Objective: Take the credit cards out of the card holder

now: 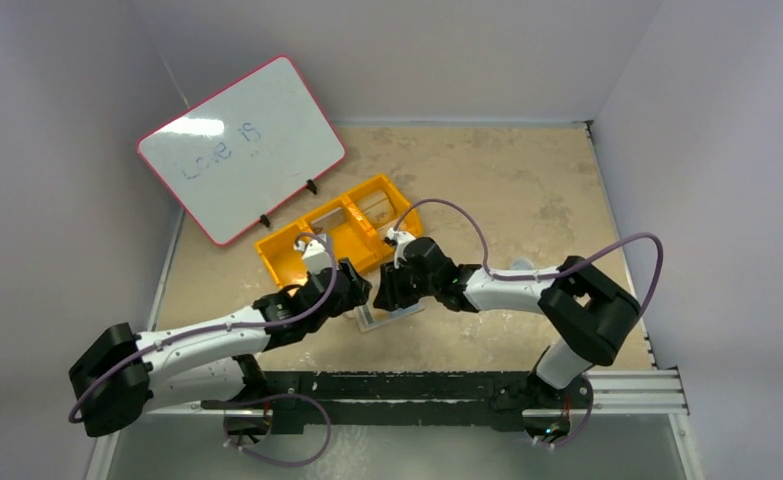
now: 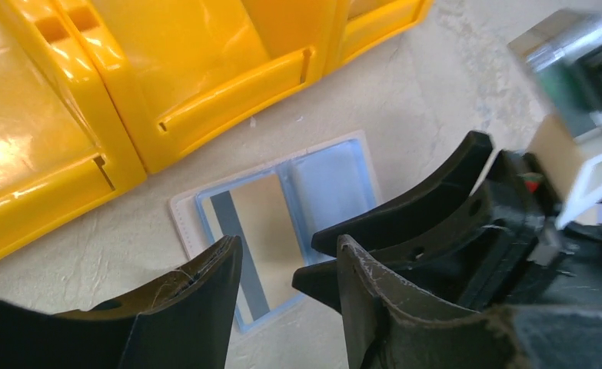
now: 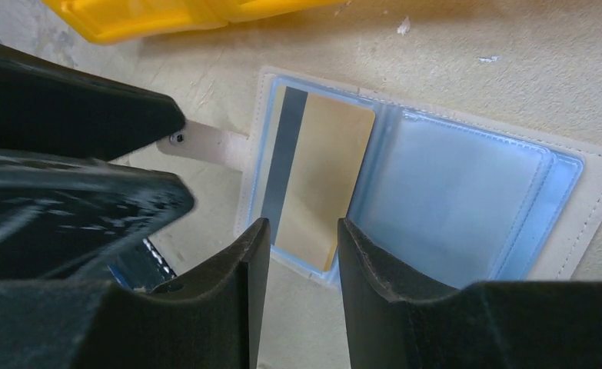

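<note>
The left gripper (image 2: 288, 247) is hovering partly open and empty over the left side of the card holder (image 3: 467, 200), which is lying spread open on the table (image 3: 474, 61), a tan credit card (image 3: 320, 177) sitting in its left panel; the right gripper (image 3: 303, 227) is hanging above that same panel, partly open and empty

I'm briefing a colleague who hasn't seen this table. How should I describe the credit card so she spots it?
Find the yellow bin; beside it, the card holder lies open flat. The credit card is the tan rectangle with a dark stripe on one panel; the other panel is plain blue.
</note>
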